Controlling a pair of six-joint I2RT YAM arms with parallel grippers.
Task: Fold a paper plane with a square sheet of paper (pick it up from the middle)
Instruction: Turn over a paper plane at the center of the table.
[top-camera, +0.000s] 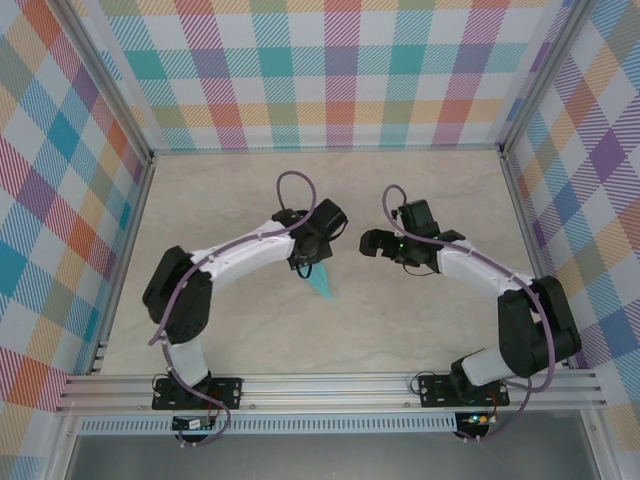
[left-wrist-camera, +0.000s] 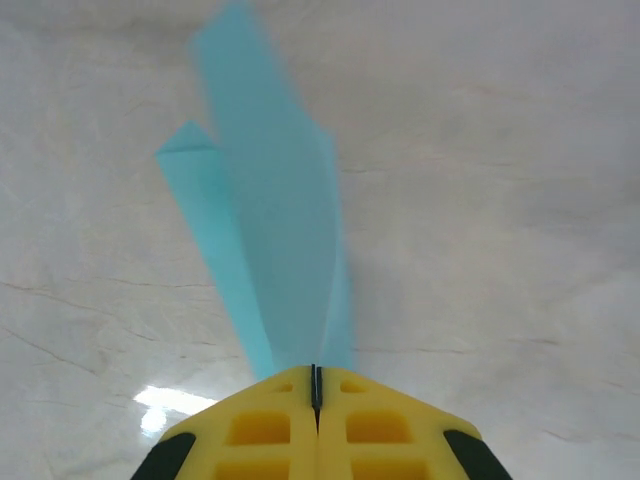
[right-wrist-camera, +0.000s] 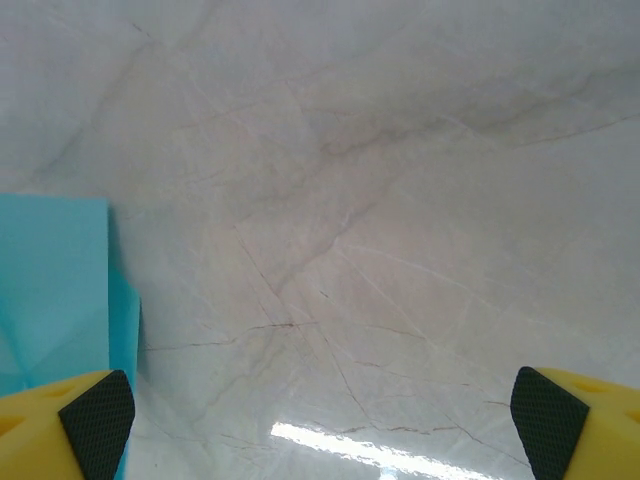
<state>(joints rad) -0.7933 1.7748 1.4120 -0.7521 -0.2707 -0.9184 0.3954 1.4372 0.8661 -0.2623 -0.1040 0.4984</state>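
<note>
Bright, even, diffuse light falls from above in the top view. The left arm (top-camera: 240, 250) and right arm (top-camera: 480, 265) cast only faint, soft shadows on the pale table (top-camera: 280, 340). That picture is sharp, though the frame posts splay outward toward the corners. In the left wrist view a white glare patch sits on the glossy table at the near left. The paper plane (left-wrist-camera: 275, 250) blurs toward its far tip. In the right wrist view a glare streak lies along the near edge, and the table's veins look slightly soft.
</note>
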